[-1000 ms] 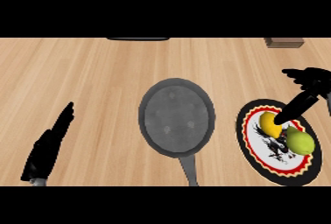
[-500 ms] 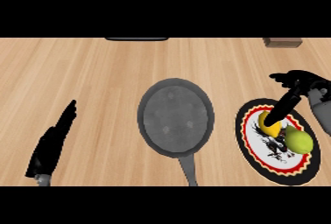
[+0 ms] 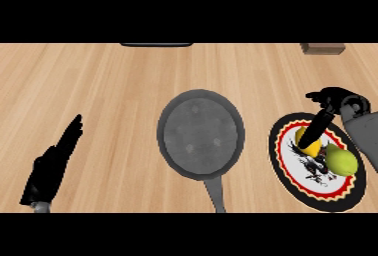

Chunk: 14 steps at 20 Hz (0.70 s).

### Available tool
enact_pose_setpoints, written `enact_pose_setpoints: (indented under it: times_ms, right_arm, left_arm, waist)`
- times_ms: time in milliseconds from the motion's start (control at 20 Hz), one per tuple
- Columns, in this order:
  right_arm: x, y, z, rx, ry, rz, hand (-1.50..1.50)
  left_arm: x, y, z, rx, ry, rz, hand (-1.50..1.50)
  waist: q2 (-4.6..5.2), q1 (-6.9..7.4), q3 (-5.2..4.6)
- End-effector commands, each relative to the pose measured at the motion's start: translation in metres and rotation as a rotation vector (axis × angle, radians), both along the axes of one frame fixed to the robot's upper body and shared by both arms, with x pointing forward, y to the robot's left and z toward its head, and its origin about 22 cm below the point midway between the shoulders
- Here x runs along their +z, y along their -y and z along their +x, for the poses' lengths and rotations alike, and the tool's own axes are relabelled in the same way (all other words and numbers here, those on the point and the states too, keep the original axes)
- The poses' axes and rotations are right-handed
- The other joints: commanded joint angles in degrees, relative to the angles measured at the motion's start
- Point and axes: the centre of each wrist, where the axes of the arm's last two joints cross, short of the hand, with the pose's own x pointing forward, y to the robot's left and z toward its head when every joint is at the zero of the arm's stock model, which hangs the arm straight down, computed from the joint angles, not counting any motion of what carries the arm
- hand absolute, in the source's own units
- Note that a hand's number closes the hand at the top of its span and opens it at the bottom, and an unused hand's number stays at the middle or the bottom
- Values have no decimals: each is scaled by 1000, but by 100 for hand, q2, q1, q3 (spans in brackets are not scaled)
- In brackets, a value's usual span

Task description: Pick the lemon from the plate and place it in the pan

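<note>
Hovering with the right hand (image 3: 338, 98) over the far rim of the plate (image 3: 279, 150), keeping it unclenched and holding nothing, stretching one long straight finger (image 3: 319, 125) down and back toward the body, and touching its tip to the lemon (image 3: 310, 145). Finding that lemon just below the hand on the plate, lying right against a green fruit (image 3: 342, 160) that is sitting a little nearer the body. Judging the lemon to be light, stiff and rounded, with a waxy skin likely to be slipping or rolling under a single fingertip, yet hardly fragile. Judging the best hold to be across its middle, setting the thumb on one flank and the fingers on the other, and coming in on the side away from the green fruit to avoid nudging it. Seeing the pan (image 3: 201, 132) well off to the hand's inner side, with nothing in it. Noting the left hand (image 3: 53, 167) much farther that way, beyond the pan, resting open. Counting one lemon, one green fruit, one plate, one pan and two hands.
</note>
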Motion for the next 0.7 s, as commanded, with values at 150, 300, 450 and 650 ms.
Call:
enact_pose_setpoints:
  times_ms: [150,300,450,650]
  right_arm:
    - [-27,-3,-4,-35,-114,-71,-150]
    - [-23,-14,7,-22,-150,-88,-150]
    - [-32,-13,3,-18,-158,-78,-150]
    - [-44,-9,-17,-32,-146,-72,-150]
  left_arm:
    - [0,20,-13,-2,-16,-3,0]
    - [6,13,10,5,-6,-9,0]
    - [-25,13,3,4,6,9,0]
    - [-5,8,-14,22,6,5,0]
  waist:
    - [-4,-10,3]
    - [6,-19,1]
    - [9,-27,-1]
    - [-14,-40,1]
